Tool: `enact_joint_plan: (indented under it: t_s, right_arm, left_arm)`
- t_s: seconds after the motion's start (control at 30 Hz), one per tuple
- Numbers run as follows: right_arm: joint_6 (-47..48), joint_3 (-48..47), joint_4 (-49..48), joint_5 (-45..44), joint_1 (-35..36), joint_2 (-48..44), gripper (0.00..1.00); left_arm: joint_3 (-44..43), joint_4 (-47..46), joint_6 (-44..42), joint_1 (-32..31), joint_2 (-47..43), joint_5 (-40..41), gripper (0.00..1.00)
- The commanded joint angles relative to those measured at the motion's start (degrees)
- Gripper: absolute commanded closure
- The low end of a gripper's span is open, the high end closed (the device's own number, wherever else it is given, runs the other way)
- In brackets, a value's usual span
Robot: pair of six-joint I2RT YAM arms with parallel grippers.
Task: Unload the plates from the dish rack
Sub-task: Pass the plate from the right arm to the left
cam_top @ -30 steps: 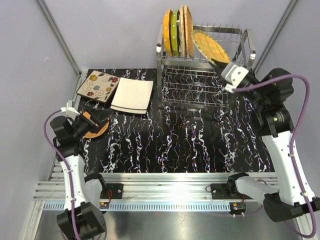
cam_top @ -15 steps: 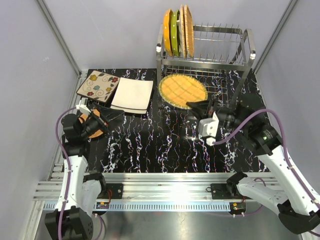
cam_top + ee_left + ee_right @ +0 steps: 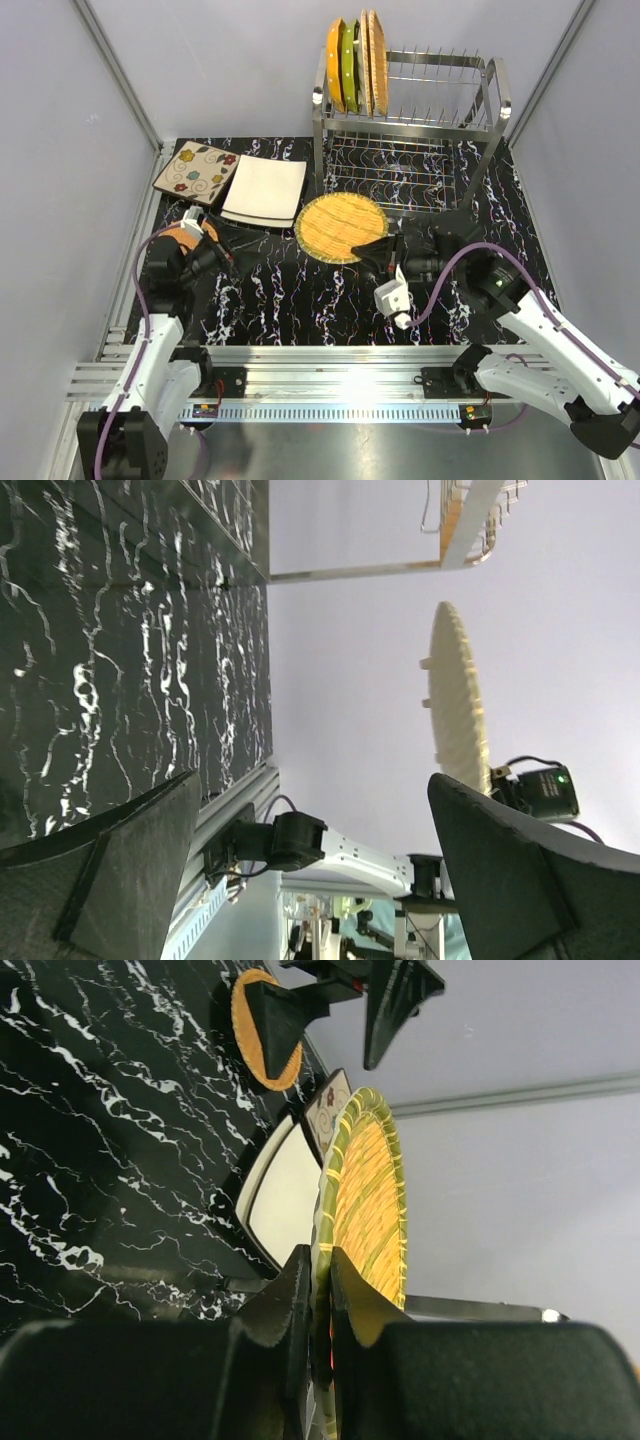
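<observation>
Four plates (image 3: 355, 65) stand upright at the left end of the dish rack's (image 3: 492, 100) top tier; your right gripper (image 3: 385, 250) is pinched narrow on the rim of a round wicker plate (image 3: 340, 226), holding it clear of the table in front of the rack; your left gripper (image 3: 208, 242) gapes wide, empty, by a small orange plate (image 3: 270, 1068); the floral plate (image 3: 197, 172) and the white plate (image 3: 265, 188) lie flat at far left.

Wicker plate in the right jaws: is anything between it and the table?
Nothing visible is. The right gripper holds the wicker plate over the table, in front of the rack. The white plate lies to its left, not under it.
</observation>
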State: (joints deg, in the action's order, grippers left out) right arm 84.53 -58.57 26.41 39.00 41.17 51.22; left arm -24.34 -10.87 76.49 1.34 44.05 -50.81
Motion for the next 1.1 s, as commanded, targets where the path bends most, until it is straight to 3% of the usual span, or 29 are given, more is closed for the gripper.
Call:
enact_joint_plan:
  t_s: [0.0, 0.13, 0.4, 0.5, 0.63, 0.77, 1.07]
  right_arm:
    - [5.0, 1.5, -4.5, -0.9, 2.9, -0.2, 1.00]
    - [5.1, 2.7, -5.2, -2.3, 5.8, 0.8, 1.00]
    - [5.5, 5.4, -9.3, -4.6, 9.9, 2.6, 1.00]
    - [5.6, 6.4, -11.0, -5.3, 10.9, 3.4, 1.00]
    - [5.8, 7.6, -12.8, -6.4, 11.5, 4.8, 1.00]
    - [5.7, 8.8, -14.2, -7.0, 11.5, 5.2, 1.00]
    - [5.6, 12.1, -19.3, -8.2, 11.5, 6.3, 1.00]
  left_arm:
    - [0.9, -8.1, 4.6, -3.0, 0.7, 1.3, 0.01]
    - [2.1, -14.1, 7.6, -6.2, 1.8, 2.8, 0.01]
    - [1.9, -17.9, 8.4, -12.8, 5.6, 5.5, 0.01]
    - [1.7, -18.7, 8.2, -15.1, 7.6, 6.2, 0.05]
    - [1.8, -19.3, 7.9, -16.7, 9.1, 7.4, 0.30]
    - [2.0, -18.9, 7.3, -17.1, 9.6, 7.8, 0.45]
    - [1.4, -18.0, 5.2, -17.8, 11.5, 6.7, 0.59]
